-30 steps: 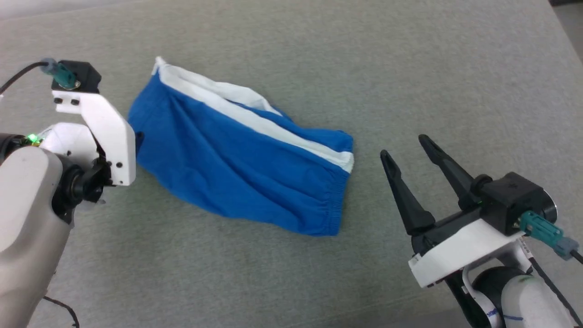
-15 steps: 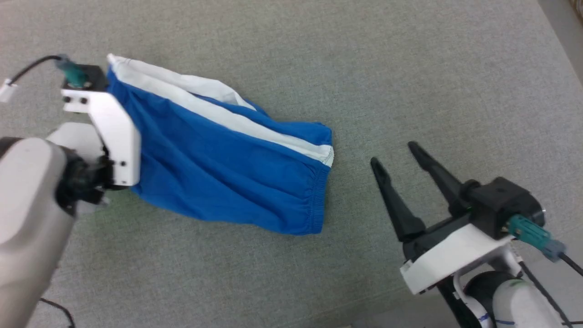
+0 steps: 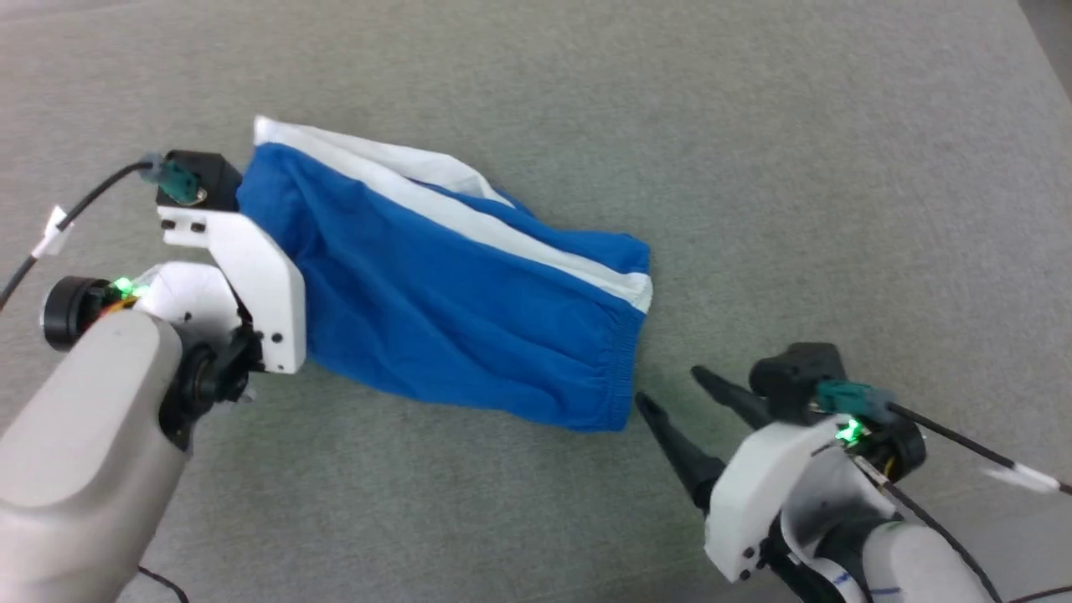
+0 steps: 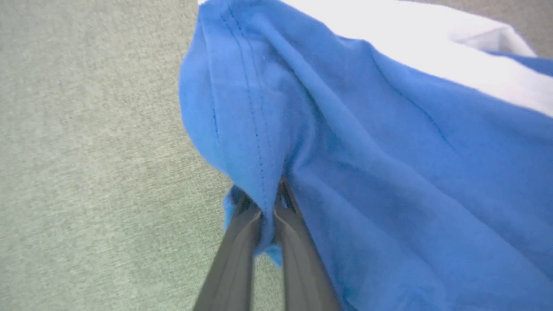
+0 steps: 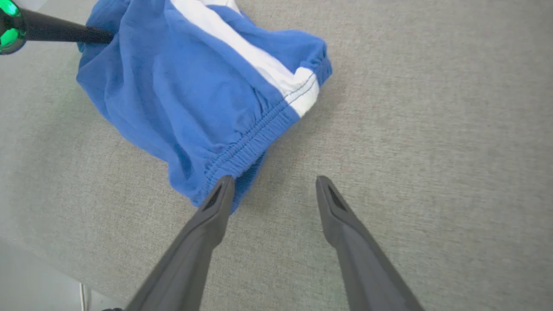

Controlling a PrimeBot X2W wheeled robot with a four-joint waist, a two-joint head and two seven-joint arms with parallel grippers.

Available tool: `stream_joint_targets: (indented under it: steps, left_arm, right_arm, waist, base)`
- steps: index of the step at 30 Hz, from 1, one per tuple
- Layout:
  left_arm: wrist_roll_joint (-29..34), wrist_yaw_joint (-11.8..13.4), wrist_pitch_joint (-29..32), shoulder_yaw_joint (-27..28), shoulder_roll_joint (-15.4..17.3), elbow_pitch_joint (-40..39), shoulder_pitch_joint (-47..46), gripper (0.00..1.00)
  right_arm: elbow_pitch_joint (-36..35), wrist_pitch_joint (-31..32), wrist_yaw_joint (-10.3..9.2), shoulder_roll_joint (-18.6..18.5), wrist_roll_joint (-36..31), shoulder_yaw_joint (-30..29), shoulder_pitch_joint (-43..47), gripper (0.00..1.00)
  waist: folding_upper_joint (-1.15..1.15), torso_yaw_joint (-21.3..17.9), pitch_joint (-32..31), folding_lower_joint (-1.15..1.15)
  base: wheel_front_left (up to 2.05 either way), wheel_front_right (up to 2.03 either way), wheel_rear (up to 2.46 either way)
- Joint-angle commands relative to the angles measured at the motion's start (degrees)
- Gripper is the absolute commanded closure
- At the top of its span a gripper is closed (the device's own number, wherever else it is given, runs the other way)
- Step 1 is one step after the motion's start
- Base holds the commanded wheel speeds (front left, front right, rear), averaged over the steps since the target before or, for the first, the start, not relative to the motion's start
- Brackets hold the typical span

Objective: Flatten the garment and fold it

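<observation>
Two grippers bracket the garment [image 3: 435, 293], bright royal-blue shorts of thin, soft fabric. It lies crumpled on a grey-green woven table cover [image 3: 837, 167], slanting from upper left to lower right in the head view. The left gripper [image 4: 268, 196] has its two long dark fingers [image 4: 239, 246] pinched together on a stitched hem edge [image 4: 242, 129] at the shorts' leg end, and the cloth bunches into a ridge above the tips. That hold probably serves as an anchor so the fabric can be pulled taut. The right gripper [image 5: 274, 183] stands with its jaws spread wide and holds nothing. One of its tips sits just at the gathered elastic waistband [image 5: 248, 147], likely lining up for a matching grip at the opposite end. A white side stripe [image 3: 502, 239] runs the length of the shorts. Diagonal creases cross the blue panel, so flattening looks unfinished and no fold has been made.
</observation>
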Motion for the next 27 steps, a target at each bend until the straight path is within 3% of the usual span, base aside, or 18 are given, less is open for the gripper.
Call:
stream_joint_targets:
  steps: [1, 6, 17, 18, 20, 21, 27]
  left_arm:
    - [0.3, 0.1, -0.5, 0.1, -0.2, -0.6, 0.8, 1.0]
    - [0.4, -0.3, -1.7, -0.2, -0.2, -3.3, 1.5, 1.0]
    - [0.6, 0.0, -3.6, -0.5, -0.8, -5.0, 2.3, 1.0]
    - [0.6, 0.0, -3.7, -0.6, -0.9, -5.0, 2.4, 1.0]
    - [0.5, 0.0, -4.0, -0.7, -1.1, -4.9, 2.6, 1.0]
    - [0.5, 0.0, -4.1, -0.7, -1.2, -4.9, 2.6, 1.0]
    - [0.1, 0.0, -5.0, -0.5, -1.3, -4.4, 2.9, 1.0]
  right_arm:
    - [0.4, 0.3, -0.1, 0.1, 0.6, 0.1, -1.0, 0.0]
    - [4.9, 2.1, -0.1, 0.1, 3.6, 0.8, -4.0, 0.0]
    - [21.7, 6.8, -0.1, 0.1, 5.6, 4.3, -11.4, 0.0]
    - [22.7, 7.8, -0.1, 0.1, 6.1, 5.0, -11.7, 0.41]
    - [23.9, 9.5, -0.1, 0.1, 6.9, 6.5, -12.1, 0.74]
    - [24.2, 10.0, -0.1, 0.1, 7.3, 7.0, -12.3, 1.0]
    - [23.8, 10.9, -0.1, 0.1, 7.9, 7.3, -14.0, 1.0]
  waist:
    - [0.0, 1.3, -1.0, -0.01]
    - [0.0, 2.9, -0.9, -0.01]
    - [0.0, 4.6, 0.6, -0.01]
    - [0.0, 4.7, 0.7, -0.01]
    - [0.0, 4.9, 0.7, -0.01]
    - [0.0, 4.9, 0.8, -0.01]
    - [0.0, 5.0, 0.6, -0.01]
  base:
    - [0.0, 0.0, 0.0]
    - [0.0, 0.0, 0.0]
    - [0.0, 0.0, 0.0]
    - [0.0, 0.0, 0.0]
    - [0.0, 0.0, 0.0]
    - [0.0, 0.0, 0.0]
    - [0.0, 0.0, 0.0]
